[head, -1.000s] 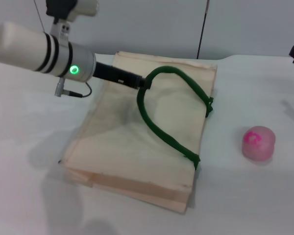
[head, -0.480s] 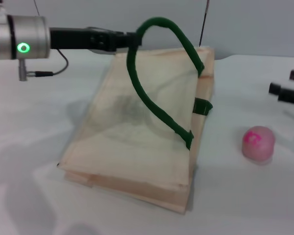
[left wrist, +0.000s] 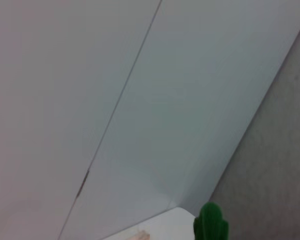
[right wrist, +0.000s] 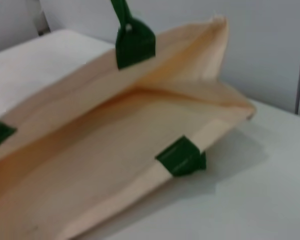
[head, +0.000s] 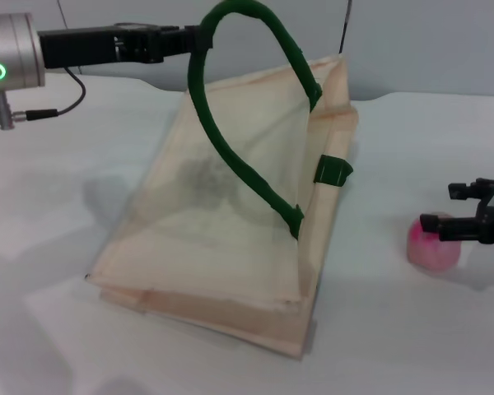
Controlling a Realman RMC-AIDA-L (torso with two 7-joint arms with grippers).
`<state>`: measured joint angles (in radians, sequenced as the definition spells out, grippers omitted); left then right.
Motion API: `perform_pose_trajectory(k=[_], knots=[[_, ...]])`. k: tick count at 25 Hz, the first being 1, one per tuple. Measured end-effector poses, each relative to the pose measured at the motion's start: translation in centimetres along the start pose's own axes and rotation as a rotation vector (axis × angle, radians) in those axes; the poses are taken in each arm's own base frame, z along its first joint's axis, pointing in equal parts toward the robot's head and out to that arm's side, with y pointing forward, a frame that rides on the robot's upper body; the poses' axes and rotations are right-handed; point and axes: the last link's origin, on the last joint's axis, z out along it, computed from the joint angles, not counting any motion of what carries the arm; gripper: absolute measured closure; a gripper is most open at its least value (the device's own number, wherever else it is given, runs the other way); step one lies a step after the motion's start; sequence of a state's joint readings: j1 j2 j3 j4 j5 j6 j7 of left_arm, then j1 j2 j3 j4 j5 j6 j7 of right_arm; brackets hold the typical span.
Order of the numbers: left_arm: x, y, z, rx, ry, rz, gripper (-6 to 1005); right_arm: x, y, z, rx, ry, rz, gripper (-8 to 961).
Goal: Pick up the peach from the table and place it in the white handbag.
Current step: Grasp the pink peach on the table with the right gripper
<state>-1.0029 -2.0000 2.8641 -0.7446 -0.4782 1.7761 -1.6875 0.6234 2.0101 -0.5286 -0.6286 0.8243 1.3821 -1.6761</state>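
The left gripper [head: 199, 39], clamped on the green handle [head: 230, 156], holds it raised above the far-left part of the tabletop [head: 395, 346], so the upper panel of the white handbag [head: 222, 247] is lifted and its mouth gapes toward the right edge; the right wrist view looks straight into that opening. The peach [head: 432, 245] sits on the tabletop near the right edge, well apart from the handbag. The right gripper [head: 453, 210] hovers just over the peach with its fingers spread wide, holding nothing. The step in hand looks like the reach for the peach. Next it likely needs to lower around the fruit and close gently, since a round fruit may roll
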Motion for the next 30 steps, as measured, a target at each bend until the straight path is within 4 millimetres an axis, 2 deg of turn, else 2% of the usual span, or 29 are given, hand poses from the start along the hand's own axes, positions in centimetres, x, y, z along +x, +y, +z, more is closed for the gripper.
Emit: perform_pose_trajectory(k=[12,24,30], knots=[[0.25,-0.27,-0.71,0.013,0.021,-0.014,881,0.62,0.50,0.72,-0.032,0.125,-0.002,104],[0.62,-0.35,-0.95,0.014,0.040,-0.017,881,0.59,0.56,1.02,-0.036,0.154,-0.015,107],[0.68,-0.36,-0.99,0.015,0.042,-0.027,881,0.37,0.55,1.12,-0.040,0.161,-0.023,170]])
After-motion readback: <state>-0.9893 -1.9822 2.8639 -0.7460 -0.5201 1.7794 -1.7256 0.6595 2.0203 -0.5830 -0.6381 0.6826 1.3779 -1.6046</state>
